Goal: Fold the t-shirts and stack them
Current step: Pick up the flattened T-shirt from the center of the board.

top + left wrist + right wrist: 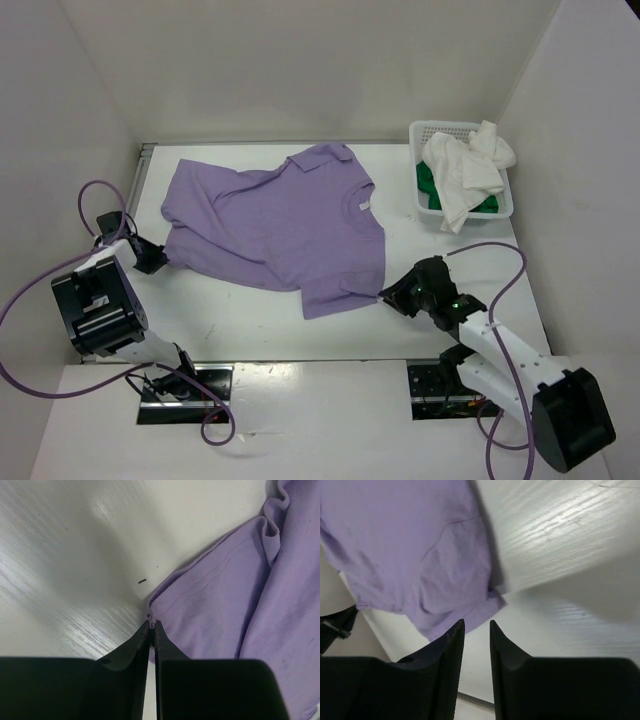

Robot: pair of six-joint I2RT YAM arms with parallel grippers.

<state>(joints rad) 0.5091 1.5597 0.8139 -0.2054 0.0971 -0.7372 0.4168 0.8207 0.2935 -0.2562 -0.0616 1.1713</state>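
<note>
Basket: the white perforated basket (pixel 430 128) is sitting at the far right of the table, close to the right wall; the white shirt (pixel 465 172) is lying bunched inside it and spilling over its rims; the green shirt (pixel 427 184) is showing beneath the white one, at the basket's left side and near corner

Lavender shirt: the lavender shirt (pixel 280 225) is lying spread and somewhat wrinkled across the middle of the table, left of the basket and apart from it; its far edge is bunching up a little

Left hand: the left hand (pixel 152 625) is reaching in low from the left; its fingers are pressing almost together, pinching the near-left corner of the lavender shirt at the hem

Right hand: the right hand (pixel 476 626) is reaching toward the shirt's near-right corner; its fingers are standing apart with nothing between them, the tips stopping just short of the cloth's edge

Table: the white table (pixel 230 320) is showing faint scuffs and a brushed grain in the wrist views

Room: plain white walls (pixel 300 60) are enclosing the table on the left, far and right sides; purple cables (pixel 497 246) are looping from both arms
</note>
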